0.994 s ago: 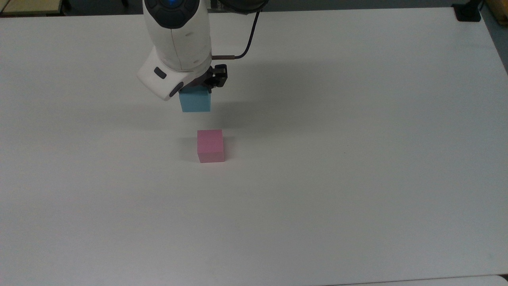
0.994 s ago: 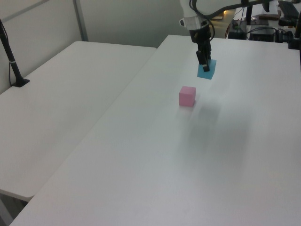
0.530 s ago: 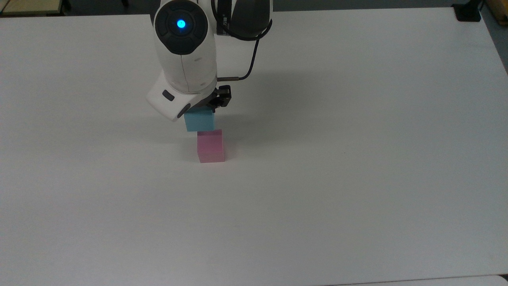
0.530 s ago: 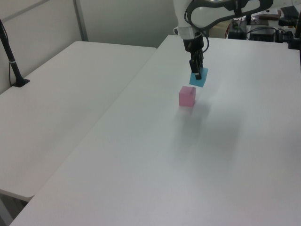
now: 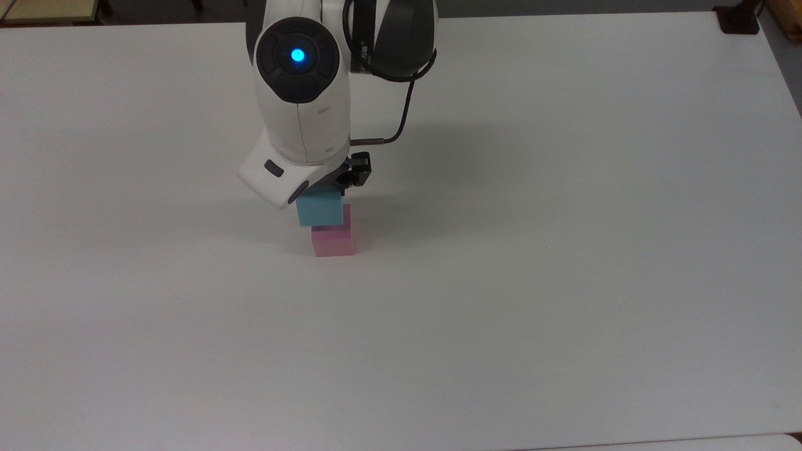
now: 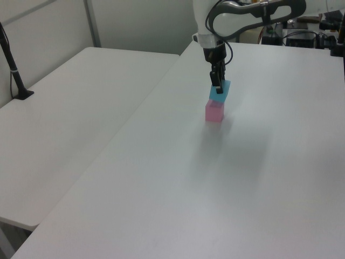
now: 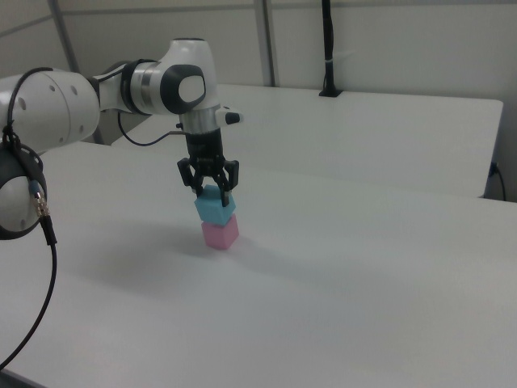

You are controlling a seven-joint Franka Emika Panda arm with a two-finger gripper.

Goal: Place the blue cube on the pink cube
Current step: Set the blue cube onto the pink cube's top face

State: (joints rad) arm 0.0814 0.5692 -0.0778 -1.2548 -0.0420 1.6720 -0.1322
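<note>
The sky-blue cube (image 5: 319, 210) hangs in my gripper (image 5: 324, 191), whose fingers are shut on its sides. It sits right over the pink cube (image 5: 334, 241), which stands on the white table (image 5: 532, 250). In the right view the blue cube (image 7: 215, 207) is turned a little against the pink cube (image 7: 220, 234) and its underside is at the pink top; I cannot tell whether they touch. My gripper (image 7: 209, 191) points straight down. In the left view the blue cube (image 6: 220, 91), my gripper (image 6: 217, 87) and the pink cube (image 6: 214, 111) stand roughly in one column, but the blue cube is tilted against the pink one.
A second white table (image 6: 81, 108) adjoins this one on the left view's left, with a black post (image 6: 13, 70) clamped to it. A black clamp (image 5: 739, 19) sits at the top view's upper right corner. A black cable (image 5: 401, 113) loops beside the wrist.
The arm has carried the blue cube from behind the pink cube to right above it and brought it lower. The pink cube has stayed put.
</note>
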